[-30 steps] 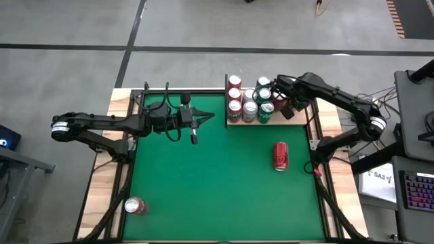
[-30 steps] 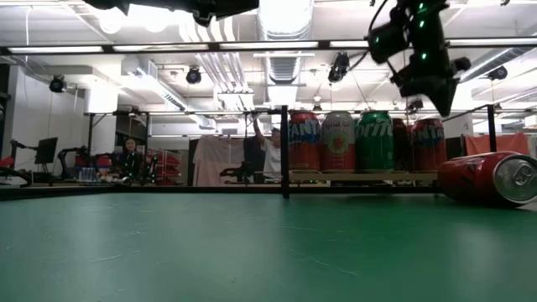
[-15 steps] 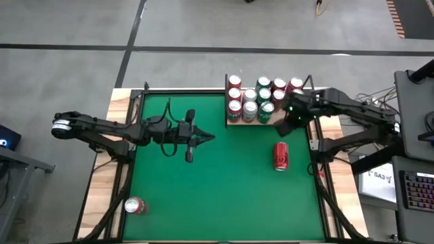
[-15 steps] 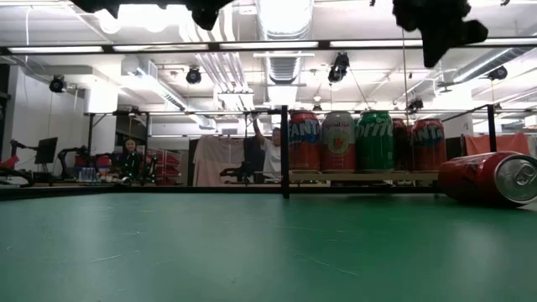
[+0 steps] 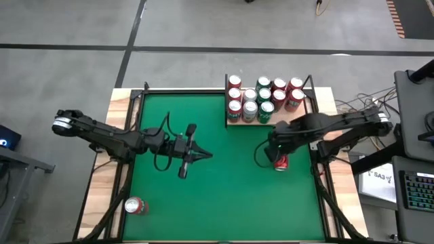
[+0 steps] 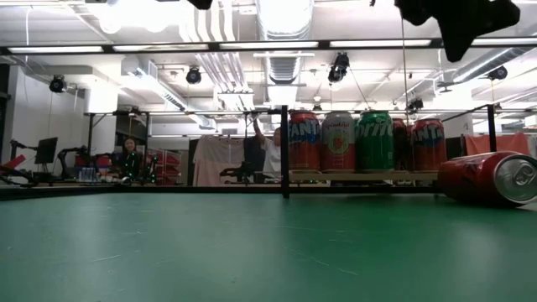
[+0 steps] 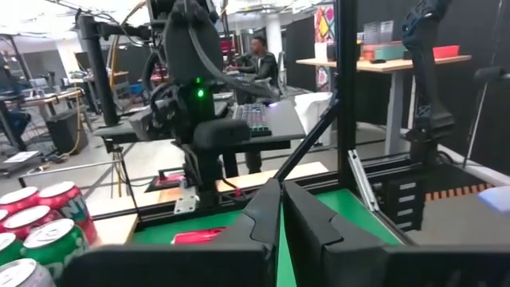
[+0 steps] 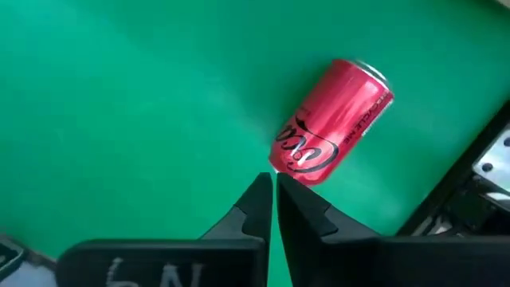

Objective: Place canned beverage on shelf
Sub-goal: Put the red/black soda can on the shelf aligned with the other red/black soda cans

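1. Red can (image 5: pixel 281 161) on its side on the green felt, right of centre in the high view, below the shelf and partly covered by the right arm; seen at the right edge of the low view (image 6: pixel 489 178) and in the upper middle of the right wrist view (image 8: pixel 331 123).
2. Shelf (image 5: pixel 237 123), pale wooden board with black rods, at the upper middle of the high view, loaded with upright cans (image 5: pixel 263 97) in red, green and silver; in the low view, same row of cans (image 6: pixel 356 141) standing at centre right.
3. Right gripper (image 5: pixel 282 148) above the felt just left of the lying red can in the high view, fingers pressed together, nothing between them; in the right wrist view, fingertips (image 8: pixel 256 196) pointing at the can's near end, whether touching it is unclear.
4. Left gripper (image 5: pixel 207 155) at centre left of the high view, above bare felt, well apart from every can, fingers closed and empty.
5. Second red can (image 5: pixel 135 206) standing upright at the lower left corner of the felt.
6. Person seated in the room at far left of the low view (image 6: pixel 129 154).
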{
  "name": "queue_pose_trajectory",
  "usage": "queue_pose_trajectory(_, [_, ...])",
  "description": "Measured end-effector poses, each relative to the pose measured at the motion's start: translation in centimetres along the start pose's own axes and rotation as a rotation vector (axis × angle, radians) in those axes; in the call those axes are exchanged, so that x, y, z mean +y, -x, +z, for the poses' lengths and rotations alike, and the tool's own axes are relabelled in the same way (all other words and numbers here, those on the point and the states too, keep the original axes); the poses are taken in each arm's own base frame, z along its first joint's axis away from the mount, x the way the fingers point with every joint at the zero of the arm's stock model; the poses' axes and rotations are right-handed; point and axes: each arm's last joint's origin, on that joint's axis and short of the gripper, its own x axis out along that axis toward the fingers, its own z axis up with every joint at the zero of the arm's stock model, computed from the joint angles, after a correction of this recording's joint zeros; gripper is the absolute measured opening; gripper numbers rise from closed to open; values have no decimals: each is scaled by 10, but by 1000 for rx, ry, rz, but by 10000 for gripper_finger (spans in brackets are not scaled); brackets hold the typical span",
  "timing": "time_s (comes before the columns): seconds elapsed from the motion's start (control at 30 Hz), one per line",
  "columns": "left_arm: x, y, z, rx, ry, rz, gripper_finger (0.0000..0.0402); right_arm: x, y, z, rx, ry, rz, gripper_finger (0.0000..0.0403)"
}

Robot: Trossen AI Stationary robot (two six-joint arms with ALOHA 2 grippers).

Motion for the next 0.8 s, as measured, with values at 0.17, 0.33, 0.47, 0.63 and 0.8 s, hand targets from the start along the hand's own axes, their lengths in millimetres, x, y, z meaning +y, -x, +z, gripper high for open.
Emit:
queue_pose_trajectory(0.17, [-5,0,0,-1,10,-19,1,15,-18,-1,88,13,-49,61])
queue_pose_trajectory(0.33, [-6,0,0,0,10,-18,1,27,-36,1,184,61,-92,158])
queue_pose_trajectory(0.47, [-5,0,-1,12,23,21,1,30,-50,4,149,74,-203,250])
queue_pose_trajectory(0.63, [-5,0,-2,24,36,28,1,25,-65,4,121,79,-333,325])
queue_pose_trajectory(0.8, [-4,1,-3,33,35,63,1,16,-77,1,65,59,-345,347])
